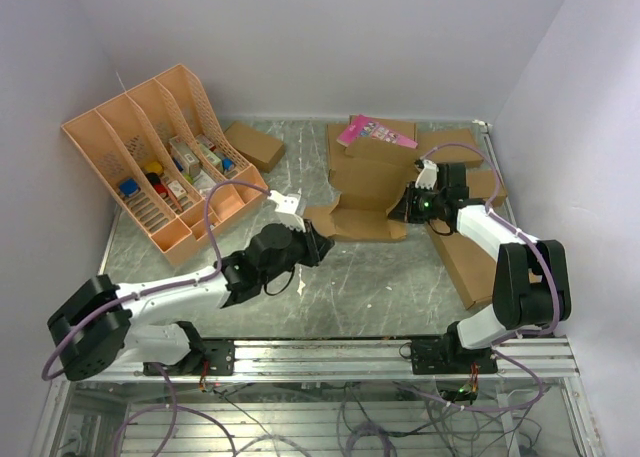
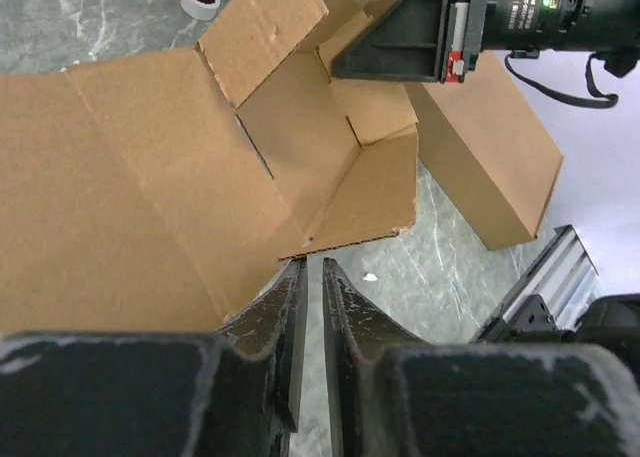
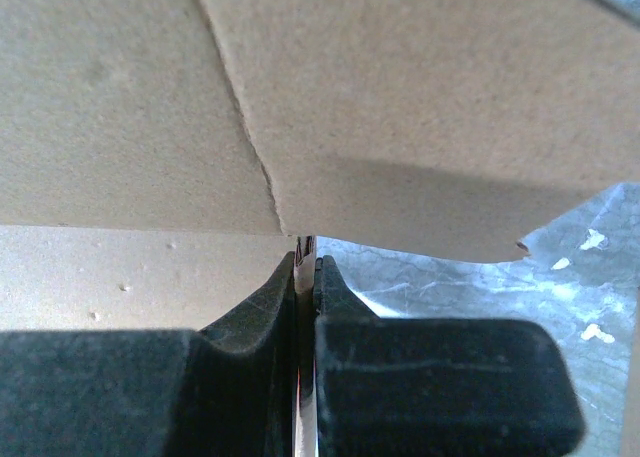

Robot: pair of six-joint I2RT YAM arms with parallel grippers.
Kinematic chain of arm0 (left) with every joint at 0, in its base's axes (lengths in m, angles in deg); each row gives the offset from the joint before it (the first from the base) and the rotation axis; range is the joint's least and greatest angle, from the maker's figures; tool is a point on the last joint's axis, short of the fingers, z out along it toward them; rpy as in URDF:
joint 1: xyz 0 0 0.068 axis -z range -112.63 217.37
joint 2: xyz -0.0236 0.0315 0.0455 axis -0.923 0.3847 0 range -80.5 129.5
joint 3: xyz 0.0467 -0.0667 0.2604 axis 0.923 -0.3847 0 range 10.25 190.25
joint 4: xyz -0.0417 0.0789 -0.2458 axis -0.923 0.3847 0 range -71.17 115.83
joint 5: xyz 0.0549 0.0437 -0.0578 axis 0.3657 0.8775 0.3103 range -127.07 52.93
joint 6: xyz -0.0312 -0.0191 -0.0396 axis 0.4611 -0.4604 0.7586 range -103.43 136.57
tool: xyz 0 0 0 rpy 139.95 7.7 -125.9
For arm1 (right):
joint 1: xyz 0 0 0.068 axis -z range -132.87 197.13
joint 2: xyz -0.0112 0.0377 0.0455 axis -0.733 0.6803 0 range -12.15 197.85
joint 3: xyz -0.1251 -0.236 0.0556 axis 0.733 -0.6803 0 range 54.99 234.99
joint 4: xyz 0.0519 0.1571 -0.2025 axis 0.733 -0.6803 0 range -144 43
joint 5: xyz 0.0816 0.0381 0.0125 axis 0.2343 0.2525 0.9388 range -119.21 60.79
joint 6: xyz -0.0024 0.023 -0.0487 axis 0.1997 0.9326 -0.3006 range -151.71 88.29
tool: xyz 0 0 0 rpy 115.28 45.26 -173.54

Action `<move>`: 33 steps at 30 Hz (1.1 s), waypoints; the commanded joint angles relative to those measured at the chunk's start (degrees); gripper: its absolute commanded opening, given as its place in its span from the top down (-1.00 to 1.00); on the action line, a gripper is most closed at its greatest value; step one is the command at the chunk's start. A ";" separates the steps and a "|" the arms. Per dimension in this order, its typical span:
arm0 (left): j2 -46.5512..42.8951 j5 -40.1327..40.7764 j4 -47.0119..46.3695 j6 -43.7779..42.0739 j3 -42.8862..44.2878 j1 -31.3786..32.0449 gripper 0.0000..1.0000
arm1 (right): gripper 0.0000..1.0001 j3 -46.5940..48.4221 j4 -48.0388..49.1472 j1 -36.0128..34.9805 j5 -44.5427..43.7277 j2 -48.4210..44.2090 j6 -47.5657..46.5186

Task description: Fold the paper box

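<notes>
Paper box [image 1: 368, 192], right end effector [image 3: 305, 262] clenched at flap, left end effector [image 2: 311, 269] barely parted (grip unclear)

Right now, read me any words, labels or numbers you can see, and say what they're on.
Nothing is readable in any view.
pink card: print too small to read.
small packets in the orange rack: labels too small to read.
paper box: plain, no print seen.
</notes>
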 commanded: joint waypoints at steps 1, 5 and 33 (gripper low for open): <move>3.32 3.63 -4.61 -1.90 3.76 0.29 0.56 | 1.00 -0.90 1.72 -0.28 0.14 -1.18 -0.17; 6.60 4.95 -3.93 -2.45 6.22 0.32 0.55 | 1.00 -1.15 1.83 -1.13 -0.14 -1.24 -0.76; -0.40 -0.93 16.34 -9.44 15.65 0.39 0.20 | 1.00 -1.35 2.18 -1.51 -5.77 -3.26 -3.01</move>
